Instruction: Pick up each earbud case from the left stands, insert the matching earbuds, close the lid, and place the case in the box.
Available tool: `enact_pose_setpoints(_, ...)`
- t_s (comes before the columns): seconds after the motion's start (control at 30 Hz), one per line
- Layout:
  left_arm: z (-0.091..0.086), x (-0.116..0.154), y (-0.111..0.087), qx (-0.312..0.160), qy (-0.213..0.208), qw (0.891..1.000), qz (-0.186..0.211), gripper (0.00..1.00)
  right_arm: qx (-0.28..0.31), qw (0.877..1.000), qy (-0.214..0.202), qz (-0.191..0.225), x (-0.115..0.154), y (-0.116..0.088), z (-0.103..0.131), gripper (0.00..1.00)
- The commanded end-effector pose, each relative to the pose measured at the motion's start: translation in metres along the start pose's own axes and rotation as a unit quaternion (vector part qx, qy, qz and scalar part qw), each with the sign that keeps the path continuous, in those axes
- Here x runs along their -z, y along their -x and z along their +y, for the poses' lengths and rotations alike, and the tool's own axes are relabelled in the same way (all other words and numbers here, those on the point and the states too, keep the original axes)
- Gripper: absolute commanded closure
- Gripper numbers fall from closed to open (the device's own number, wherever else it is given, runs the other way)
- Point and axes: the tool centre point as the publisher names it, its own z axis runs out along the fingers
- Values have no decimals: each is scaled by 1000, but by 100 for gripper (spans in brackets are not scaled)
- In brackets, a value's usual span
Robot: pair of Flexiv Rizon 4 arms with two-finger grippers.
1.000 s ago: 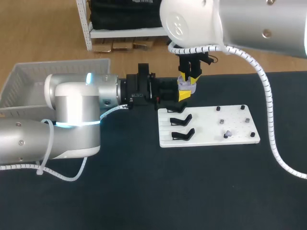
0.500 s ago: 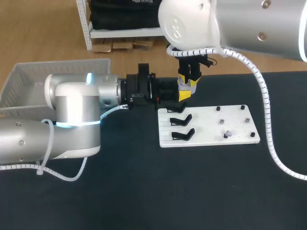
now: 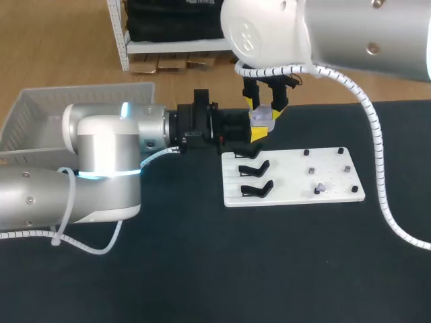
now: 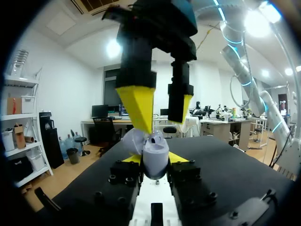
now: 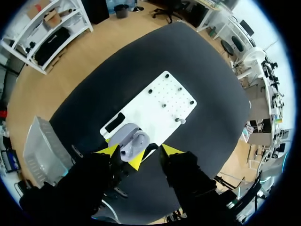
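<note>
- The earbud case (image 3: 262,116), pale lavender with its lid (image 4: 133,141) swung open, sits in the upper middle of the head view, just above the white board (image 3: 296,176)
- The left gripper (image 4: 154,163) comes in level from the left and is clamped on the lower half of the case, a yellow tip on each side
- The right gripper (image 3: 264,101) hangs straight over the case with its fingers spread wide and nothing in them; the case lies between them, close to one finger
- The case looks light, hard and smooth, so it may slip or twist under a sideways push; the flat sides of the body are the place to hold, not the lid, whose hinge is likely the weak point
- I cannot tell whether both earbuds are seated
- Room is tight: two grippers crowd one small thing, with the black stands (image 3: 254,190) just below on the board
- The box (image 3: 40,114) lies in the upper left, off the dark table (image 3: 202,269), behind the left arm, so the path there seems open once the right arm lifts
</note>
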Motion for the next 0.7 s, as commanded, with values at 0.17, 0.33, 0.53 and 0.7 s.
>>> enact_pose_setpoints(0.17, -2, 0, -1, -3, 4, 1000, -3, 100, 71, 991, 106, -34, 6, -21, -47, 0)
enact_pose_setpoints(0.33, -2, 0, -1, -3, 4, 1000, -3, 100, 78, 988, 121, -50, 5, -27, -62, 0)
enact_pose_setpoints(0.53, -2, 0, -1, -3, 4, 1000, -3, 100, 83, 984, 138, -71, 4, -36, -81, 0)
enact_pose_setpoints(0.7, -2, 0, -1, -3, 4, 1000, -3, 100, 76, 983, 143, -91, 2, -40, -92, 0)
